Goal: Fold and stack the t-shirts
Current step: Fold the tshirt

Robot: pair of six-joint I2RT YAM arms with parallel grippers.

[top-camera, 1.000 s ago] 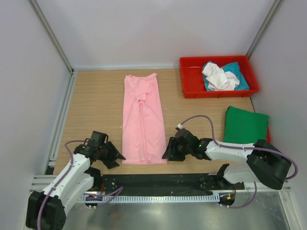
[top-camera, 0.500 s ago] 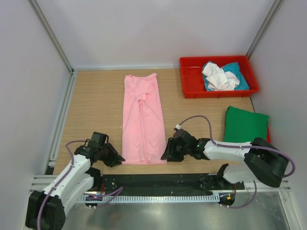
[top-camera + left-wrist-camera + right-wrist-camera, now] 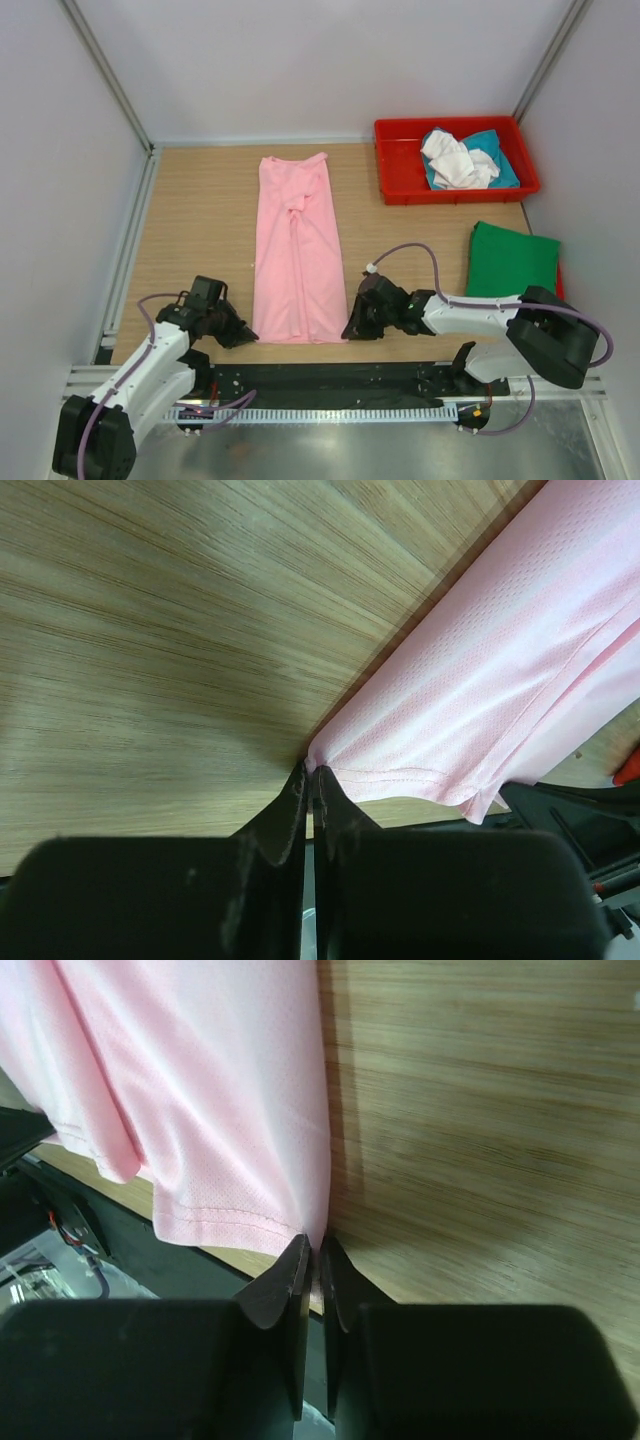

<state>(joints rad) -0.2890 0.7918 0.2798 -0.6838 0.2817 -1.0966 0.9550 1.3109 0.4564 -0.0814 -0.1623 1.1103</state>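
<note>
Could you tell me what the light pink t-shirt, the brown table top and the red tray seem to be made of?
Light pink cloth t-shirt: probably a thin synthetic sports knit, matte; tiny mesh dots and a stitched hem show.
Brown table top: wood or wood-look laminate, matte; straight grain lines, cannot tell which.
Red rectangular tray: likely moulded plastic, smooth, even colour.

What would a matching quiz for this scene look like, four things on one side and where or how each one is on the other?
Things:
1. pink t-shirt
2. green t-shirt
3. white t-shirt
4. left end effector

Places or states:
A. crumpled in the red tray
B. folded flat by the right wall
C. shut on a hem corner
D. laid long down the middle of the table

Pairs: 1-D, 2-B, 3-A, 4-C
</note>
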